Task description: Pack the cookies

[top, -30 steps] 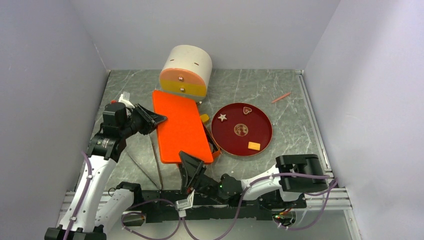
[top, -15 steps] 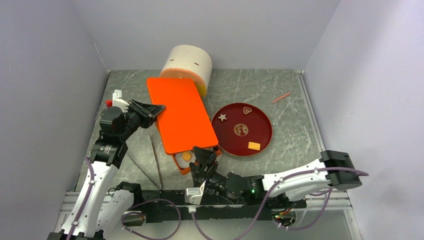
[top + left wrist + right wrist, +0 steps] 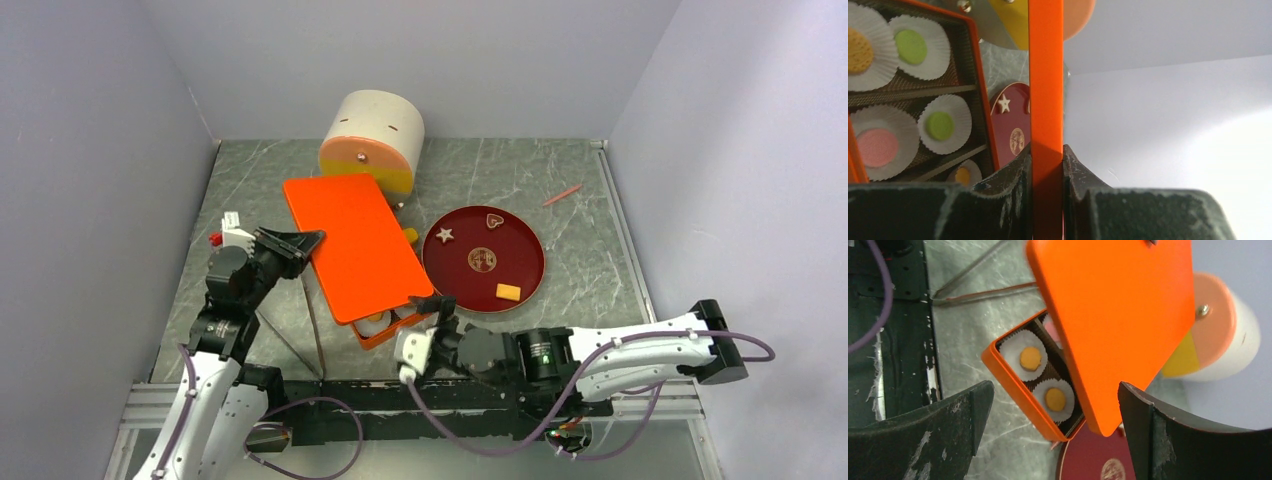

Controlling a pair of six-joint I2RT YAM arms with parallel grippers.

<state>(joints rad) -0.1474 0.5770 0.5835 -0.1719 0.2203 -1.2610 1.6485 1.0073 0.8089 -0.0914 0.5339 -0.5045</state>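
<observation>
Biggest first: stiff orange lid (image 3: 350, 245), raised over the box, its left edge clamped between the jaws of the left gripper (image 3: 1047, 150). Beneath, orange box (image 3: 1013, 380) lined with paper cups (image 3: 944, 125), already holding orange (image 3: 1031, 358), green (image 3: 910, 46) and pink (image 3: 877, 147) cookies. Just to the right, red plate (image 3: 520, 250) carrying three loose ones: star (image 3: 445, 235), heart (image 3: 493, 220), yellow rectangle (image 3: 508, 292). Near the box's front corner, the right gripper (image 3: 1053, 390), spread wide and empty. Probably light, thin and brittle, lying flat on the plate: best taken by opposite edges with a gentle, narrow pinch.
</observation>
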